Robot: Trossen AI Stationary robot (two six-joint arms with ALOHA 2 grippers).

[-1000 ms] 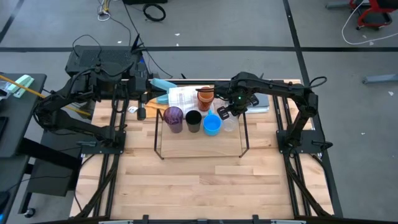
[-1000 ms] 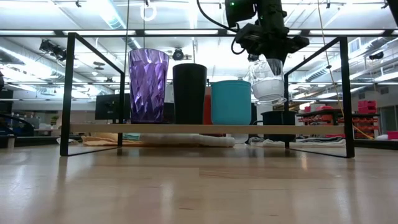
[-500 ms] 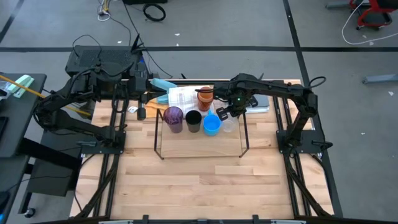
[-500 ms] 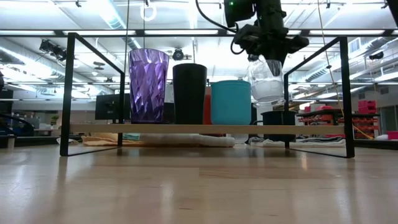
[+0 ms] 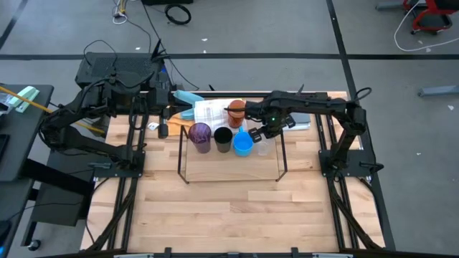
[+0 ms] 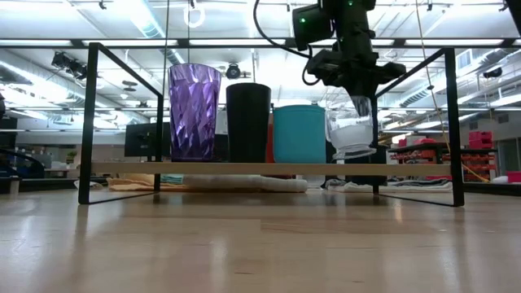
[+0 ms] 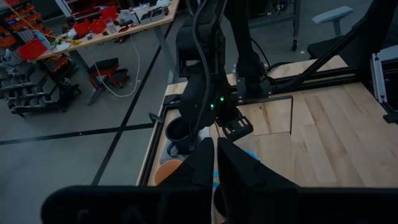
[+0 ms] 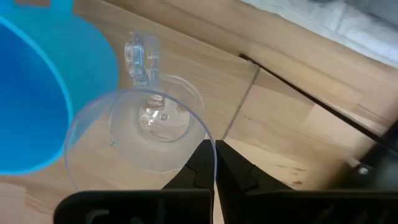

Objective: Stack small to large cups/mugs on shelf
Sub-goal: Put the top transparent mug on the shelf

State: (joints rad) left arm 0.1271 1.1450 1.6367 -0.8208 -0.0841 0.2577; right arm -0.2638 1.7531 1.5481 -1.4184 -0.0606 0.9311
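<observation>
Wooden tabletop under two dark arms, with a black wire shelf [image 5: 232, 154] holding a purple cup [image 6: 194, 111], black cup [image 6: 247, 122] and blue cup [image 6: 299, 133]. Right of them, the right gripper [image 8: 214, 163] pinches the clear glass mug [image 8: 140, 128] by its rim; likely fragile and slippery. The left gripper [image 7: 216, 158] waits far left, fingers nearly together, empty.
</observation>
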